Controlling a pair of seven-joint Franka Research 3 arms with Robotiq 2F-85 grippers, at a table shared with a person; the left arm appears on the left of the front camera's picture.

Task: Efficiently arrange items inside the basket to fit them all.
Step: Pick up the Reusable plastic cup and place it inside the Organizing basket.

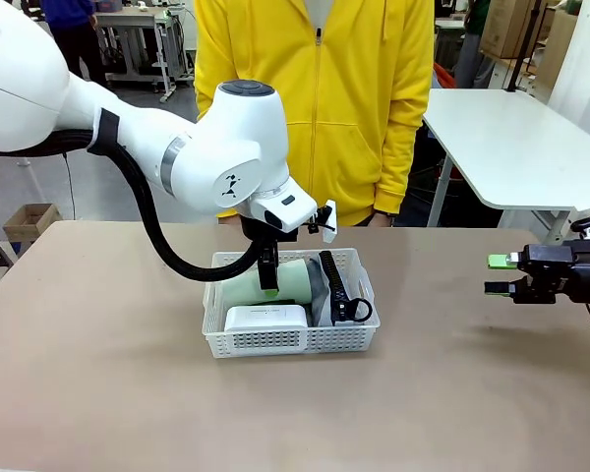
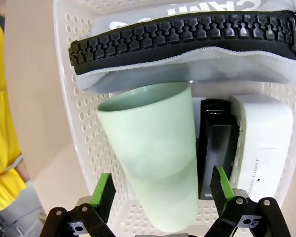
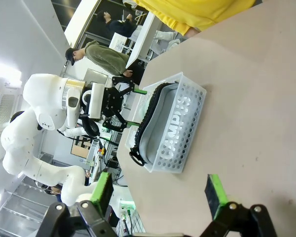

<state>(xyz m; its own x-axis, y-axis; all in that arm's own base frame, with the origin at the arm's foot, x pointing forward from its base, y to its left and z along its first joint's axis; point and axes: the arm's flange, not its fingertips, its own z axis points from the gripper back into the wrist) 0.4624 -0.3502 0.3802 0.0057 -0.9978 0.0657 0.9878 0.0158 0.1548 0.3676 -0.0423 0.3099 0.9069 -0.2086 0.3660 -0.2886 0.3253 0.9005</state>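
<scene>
Above basket [image 1: 291, 339], left gripper [image 2: 163, 190] agape

cup [image 2: 153, 163], stapler [image 2: 217, 148], box [image 2: 264, 143] in basket [image 2: 69, 89]

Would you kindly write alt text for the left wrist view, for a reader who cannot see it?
The left gripper, its green-padded jaws open, hangs over a pale green cup lying on its side in a white perforated plastic basket. Beside the cup lie a black stapler and a small white box; a grey fabric pouch with a black zipper stands along the basket's far side.
</scene>
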